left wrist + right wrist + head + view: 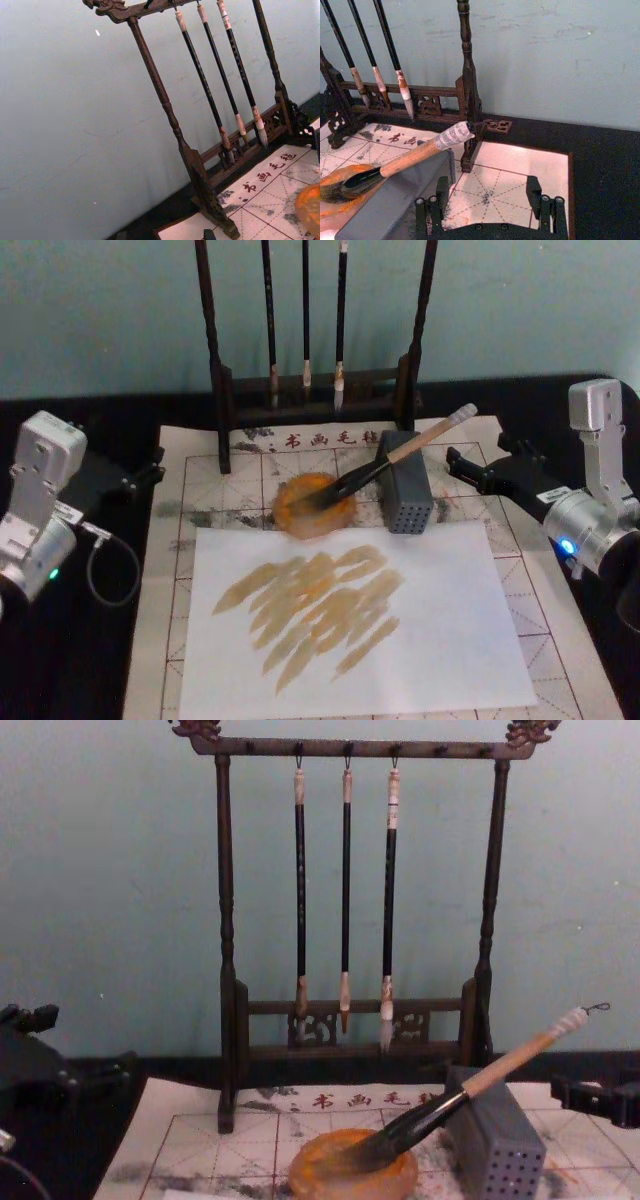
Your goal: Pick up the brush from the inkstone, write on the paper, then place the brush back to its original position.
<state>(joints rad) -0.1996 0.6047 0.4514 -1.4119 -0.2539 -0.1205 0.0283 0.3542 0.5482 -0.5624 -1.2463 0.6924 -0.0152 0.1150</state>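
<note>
The brush [400, 452] lies slanted, its black bristles in the round orange inkstone [300, 515] and its tan handle propped on a grey perforated block [408, 502]. The right wrist view has the brush [415, 155] just ahead of my right gripper [487, 200], which is open and holds nothing. In the head view, my right gripper [478, 455] sits at the table's right, just right of the brush's whitish end. My left gripper [145, 468] rests at the far left, open and holding nothing. The red-gridded paper [170, 570] carries a white sheet [440, 640] marked with tan strokes.
A dark wooden brush stand [315, 390] with three thin hanging brushes stands behind the inkstone, against the teal wall. A grey cable loop [110, 570] lies on the black table beside the left arm.
</note>
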